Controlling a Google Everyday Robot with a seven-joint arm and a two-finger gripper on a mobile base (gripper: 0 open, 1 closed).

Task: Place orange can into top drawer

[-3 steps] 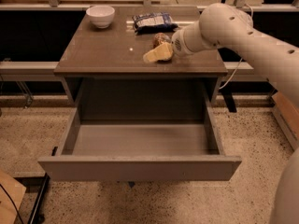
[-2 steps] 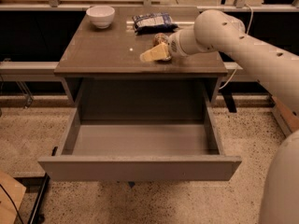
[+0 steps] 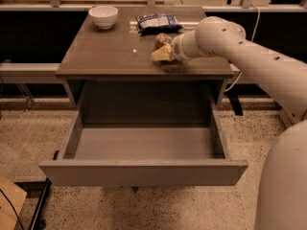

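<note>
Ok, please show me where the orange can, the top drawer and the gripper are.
orange can (image 3: 163, 38): camera view, its upper side.
top drawer (image 3: 144, 173): camera view, its flat front panel.
gripper (image 3: 162, 51): camera view, its tip, right at the can, over the table (image 3: 105, 56).

Found the gripper (image 3: 162, 52) over the right front portion of the table (image 3: 105, 56), covering the lower part of the orange can (image 3: 163, 38); cannot confirm contact between the two. Lost the arm (image 3: 249, 56) at the picture's right edge, right of the table, and the pale robot body (image 3: 284, 186) at the lower right corner. Cannot read the print on the snack bag (image 3: 157, 22) at the table's back edge. Cannot identify the white speck (image 3: 135, 51) near the table's middle: too small. Cannot inspect the rear of the top drawer (image 3: 144, 172) under the table: deep shadow. Noted a brown flat item (image 3: 8, 206) left of the table, cut by the left and bottom edges; unidentified.
</note>
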